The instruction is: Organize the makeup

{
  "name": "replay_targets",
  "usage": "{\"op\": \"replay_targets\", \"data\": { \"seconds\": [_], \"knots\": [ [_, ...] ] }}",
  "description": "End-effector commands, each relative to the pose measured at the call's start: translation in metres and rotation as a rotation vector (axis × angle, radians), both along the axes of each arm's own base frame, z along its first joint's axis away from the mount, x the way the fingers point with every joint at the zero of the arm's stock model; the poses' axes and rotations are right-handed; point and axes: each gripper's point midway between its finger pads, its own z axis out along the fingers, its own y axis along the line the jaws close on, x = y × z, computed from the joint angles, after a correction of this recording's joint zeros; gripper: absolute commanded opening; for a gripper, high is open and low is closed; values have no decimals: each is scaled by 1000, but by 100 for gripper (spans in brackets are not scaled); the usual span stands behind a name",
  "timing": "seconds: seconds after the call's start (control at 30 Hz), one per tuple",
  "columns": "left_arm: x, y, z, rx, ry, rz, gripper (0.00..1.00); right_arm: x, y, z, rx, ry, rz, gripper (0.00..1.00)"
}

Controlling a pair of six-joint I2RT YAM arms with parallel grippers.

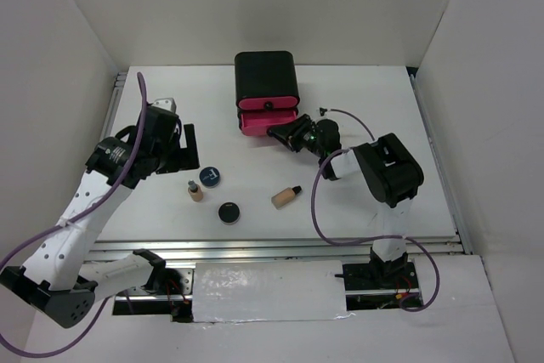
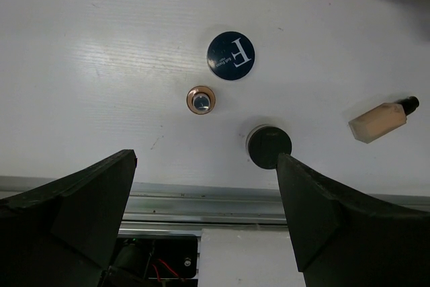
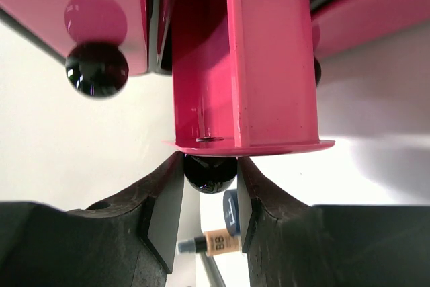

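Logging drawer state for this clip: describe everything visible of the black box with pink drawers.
The drawer box is a glossy black, rounded, plastic-looking case standing at the far middle of the table. One pink drawer is pulled out toward the arms. In the right wrist view, closed pink fronts flank it, one showing a round black knob. The open drawer's knob sits clamped between the right end effector's fingers. Its contents cannot be made out.

Bright, even overhead light covers the white table, and shadows are soft and short. The left gripper looks near-black, without detail. Close up, the pink drawer is slightly soft, and its black knob shows glare.
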Motion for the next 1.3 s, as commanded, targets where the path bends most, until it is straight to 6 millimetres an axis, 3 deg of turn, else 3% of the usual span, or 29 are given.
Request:
{"op": "replay_targets", "data": {
  "seconds": [0.0,0.2,0.27,0.3,0.47,0.63,0.87,1.07,1.27],
  "knots": [
    [0,-4,2,-21,-26,-26,99,-15,4,42,55,-117,36,31],
    [-2,-7,-2,-36,-16,-35,99,-28,1,45,67,-121,40,38],
    [-2,-7,-3,-40,-14,-37,99,-30,2,47,56,-124,50,50],
    [-3,-9,-4,-42,-10,-41,99,-30,3,49,48,-136,60,66],
    [-3,-11,-6,-45,2,-51,99,-29,6,62,37,-155,79,100],
    [-2,-14,-8,-50,40,-51,99,-37,5,63,22,-133,91,100],
    [-10,-24,-30,-82,128,-57,99,-62,-3,39,-103,-4,139,100],
    [-19,-47,-48,-99,184,-92,99,-87,-16,33,-190,26,152,100],
    [-27,-76,-69,-70,242,-134,99,-100,-26,42,-247,16,155,100]
  ]
}}
